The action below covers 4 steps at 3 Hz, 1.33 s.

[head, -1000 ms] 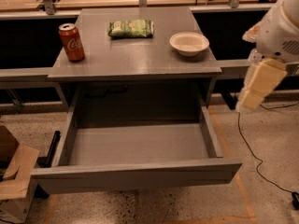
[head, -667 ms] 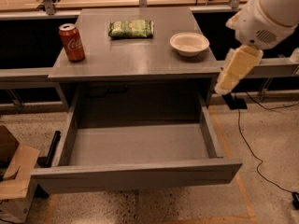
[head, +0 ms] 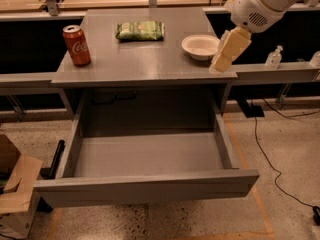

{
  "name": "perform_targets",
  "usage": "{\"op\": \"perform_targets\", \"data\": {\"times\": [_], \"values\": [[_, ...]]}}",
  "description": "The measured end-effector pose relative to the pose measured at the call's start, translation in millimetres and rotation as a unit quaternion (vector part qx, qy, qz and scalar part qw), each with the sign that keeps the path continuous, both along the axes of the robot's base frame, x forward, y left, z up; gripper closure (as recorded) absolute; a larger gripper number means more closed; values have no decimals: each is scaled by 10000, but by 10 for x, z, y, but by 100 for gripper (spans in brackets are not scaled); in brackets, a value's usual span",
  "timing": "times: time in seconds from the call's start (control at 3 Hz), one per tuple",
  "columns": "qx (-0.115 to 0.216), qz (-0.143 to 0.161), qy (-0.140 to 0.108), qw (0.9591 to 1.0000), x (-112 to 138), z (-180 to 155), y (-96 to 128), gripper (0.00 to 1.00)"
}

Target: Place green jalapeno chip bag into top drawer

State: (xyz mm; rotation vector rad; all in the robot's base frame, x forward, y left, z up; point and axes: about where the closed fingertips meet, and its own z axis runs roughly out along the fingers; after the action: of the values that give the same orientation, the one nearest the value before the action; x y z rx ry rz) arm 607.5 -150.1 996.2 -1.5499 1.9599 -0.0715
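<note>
the hand (head: 229, 51) has swung in from the right and now hangs over the right front corner of the table (head: 135, 61), just beside a white bowl (head: 201, 46); whether it is open or closed cannot be told. the green jalapeno chip bag (head: 140, 30) lies to its left and farther back, long axis left to right, with the bowl partly between. the top drawer (head: 145, 189) stands open below, nothing in it.

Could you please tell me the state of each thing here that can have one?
top drawer: pulled open, nothing inside.
green jalapeno chip bag: lying flat on the table, far side.
red soda can: upright, near the left edge.
white bowl: upright, looks empty.
gripper: over the right front corner, beside the bowl.
</note>
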Motion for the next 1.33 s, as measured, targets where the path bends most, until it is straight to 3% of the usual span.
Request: {"op": "perform_targets", "data": {"times": [0.33,0.67,1.0,1.33], "values": [[309,71,-115,9994,301,-39,148,0],[878,239,-261,9955,845,-127,436,0],[1241,266,-395,9911,1388,-213,675,0],[1697,88,-558,9839,1886,-221,896,0]]}}
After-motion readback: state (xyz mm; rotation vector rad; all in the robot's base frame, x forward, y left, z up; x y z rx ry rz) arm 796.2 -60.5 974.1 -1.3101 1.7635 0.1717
